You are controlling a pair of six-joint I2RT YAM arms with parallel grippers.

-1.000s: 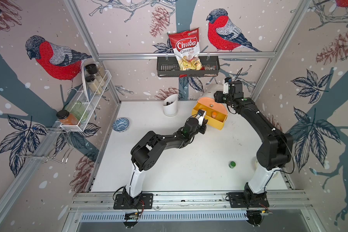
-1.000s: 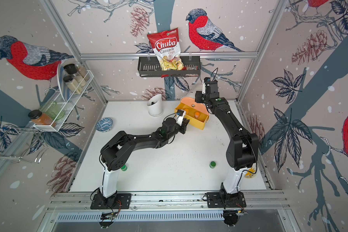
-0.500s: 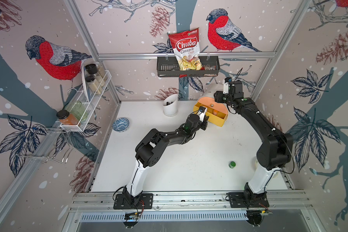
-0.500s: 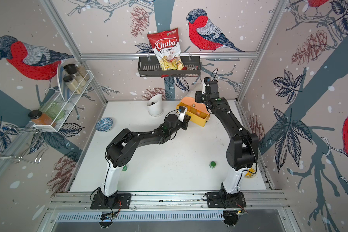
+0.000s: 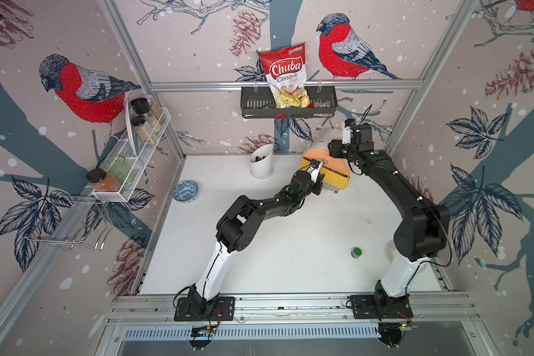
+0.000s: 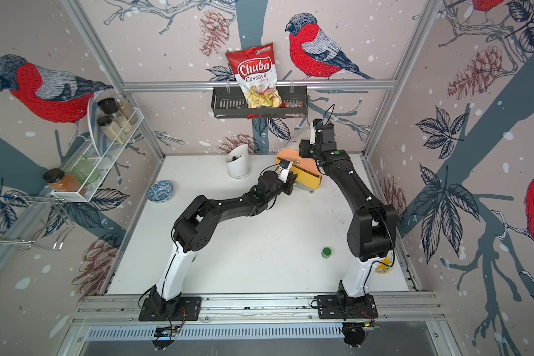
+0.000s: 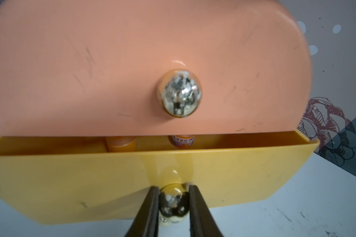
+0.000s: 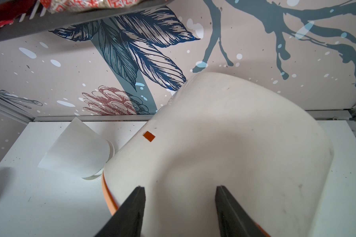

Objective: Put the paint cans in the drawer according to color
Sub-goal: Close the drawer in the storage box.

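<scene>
Just right of centre in a top view, the left claw (image 5: 316,185) is clamped on the knob (image 7: 174,203) of the yellow drawer (image 7: 70,174); within the last second that drawer has been pushed from well out to nearly closed, only a slit being left under the peach front (image 7: 132,61); two orange paint cans (image 7: 121,144) are seen inside, so that colour is judged sorted; further right, the right claw (image 8: 180,190) is held half open over the white chest (image 8: 234,133), nothing gripped; at lower right a green paint can (image 5: 356,252) is left on the worktop (image 5: 290,231).
</scene>
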